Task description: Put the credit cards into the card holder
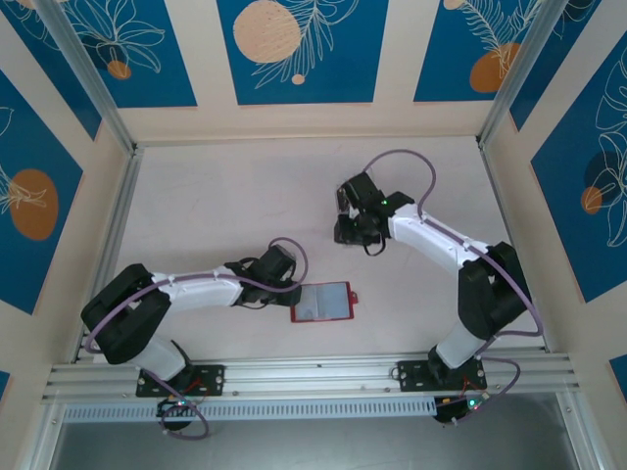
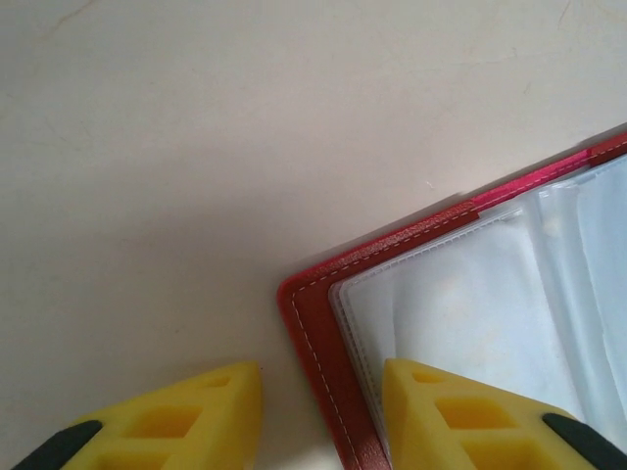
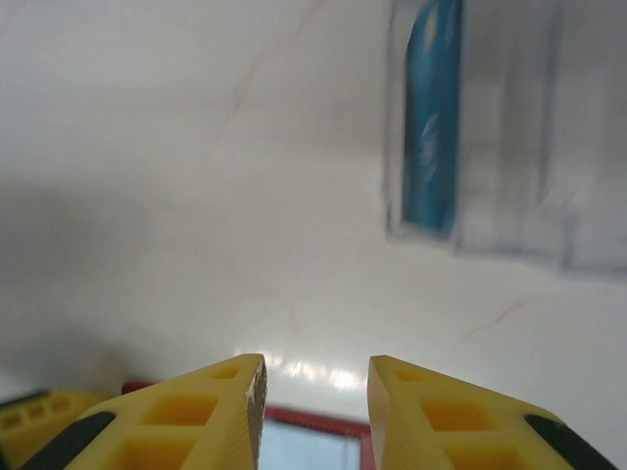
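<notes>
Both tools are parted: left tool [image 2: 318, 392] is set astride the edge of the card holder [image 2: 470, 313], likely to steady it; right tool [image 3: 315, 377] is poised empty near a blue card [image 3: 431, 127].

Pale cream table top [image 1: 225, 196], matte, with faint scuffs and hairline marks you can pick out in the wrist views. Three walls box it in: cream panels [image 1: 400, 59] carrying blue rectangles [image 1: 333, 59] with white line-drawn leaves and orange or peach discs [image 1: 266, 29]. Back wall faces you, side walls slant out left and right. Silver aluminium posts [image 1: 88, 78] rise at both back corners, and matching side rails [image 1: 111, 235] run down the table's edges. A wider extruded rail [image 1: 313, 374] spans the near edge, with a slotted strip [image 1: 313, 409] just below it, then a grey surface [image 1: 313, 446]. Light is soft and even, shadows weak. You get a glare patch [image 3: 304, 370] on the table in the right wrist view.
</notes>
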Robot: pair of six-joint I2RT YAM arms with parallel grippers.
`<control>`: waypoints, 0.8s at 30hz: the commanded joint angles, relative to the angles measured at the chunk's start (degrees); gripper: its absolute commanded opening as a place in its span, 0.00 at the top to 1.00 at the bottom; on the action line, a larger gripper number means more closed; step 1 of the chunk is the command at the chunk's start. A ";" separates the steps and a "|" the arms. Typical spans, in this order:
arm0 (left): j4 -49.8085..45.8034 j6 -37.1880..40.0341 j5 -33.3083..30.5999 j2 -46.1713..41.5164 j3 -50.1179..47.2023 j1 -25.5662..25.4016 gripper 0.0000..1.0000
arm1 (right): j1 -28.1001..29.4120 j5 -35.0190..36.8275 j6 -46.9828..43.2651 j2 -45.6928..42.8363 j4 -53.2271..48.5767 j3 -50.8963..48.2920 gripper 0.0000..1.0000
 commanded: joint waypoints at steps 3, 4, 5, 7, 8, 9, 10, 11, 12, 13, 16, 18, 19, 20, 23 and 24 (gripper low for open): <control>1.00 -1.00 0.08 2.49 -1.14 -0.93 0.65 | -0.33 11.41 -4.57 7.60 -6.82 8.92 0.65; 1.16 -1.17 0.08 2.54 -1.18 -1.01 0.65 | -0.33 12.03 -4.88 8.91 -7.22 10.32 0.65; 1.25 -1.35 0.08 2.56 -1.30 -1.10 0.65 | -0.39 12.89 -5.19 10.32 -7.76 11.75 0.65; 1.73 -1.71 0.08 2.47 -1.66 -1.29 0.65 | -0.41 13.86 -5.85 13.00 -8.53 14.15 0.65; 1.84 -1.74 0.16 2.52 -1.75 -1.32 0.66 | -0.50 14.45 -5.95 14.11 -8.95 15.09 0.65; 1.96 -1.82 0.17 2.55 -1.97 -1.42 0.66 | -0.56 15.15 -6.16 15.26 -9.39 16.06 0.66; 2.10 -1.92 0.17 2.56 -2.08 -1.46 0.66 | -0.51 15.68 -6.37 16.14 -9.72 16.88 0.66; 2.25 -2.02 0.25 2.56 -2.14 -1.51 0.66 | -0.59 16.22 -6.67 17.13 -9.97 17.51 0.66; 2.38 -2.09 0.26 2.54 -2.27 -1.54 0.66 | -0.59 16.67 -6.98 17.88 -9.97 18.24 0.66; 2.48 -2.10 0.26 2.56 -2.32 -1.54 0.66 | -0.59 17.05 -7.21 18.56 -10.13 18.74 0.66; 2.62 -2.20 0.34 2.65 -2.29 -1.70 0.66 | -0.76 17.65 -7.84 20.65 -10.71 20.61 0.66; 2.61 -2.21 0.37 2.65 -2.29 -1.68 0.66 | -0.85 17.64 -8.22 21.94 -11.00 21.62 0.67; 2.61 -2.19 0.35 2.64 -2.27 -1.69 0.67 | -0.94 17.57 -8.32 22.43 -11.02 21.98 0.67; 2.62 -2.23 0.34 2.57 -2.28 -1.71 0.67 | -1.02 17.54 -8.49 22.94 -11.03 22.28 0.67; 2.65 -2.27 0.27 2.41 -2.35 -1.72 0.67 | -1.28 16.96 -8.65 24.43 -11.20 22.98 0.70; 2.60 -2.27 0.21 2.38 -2.29 -1.72 0.67 | -1.29 16.76 -8.76 24.80 -11.20 23.17 0.70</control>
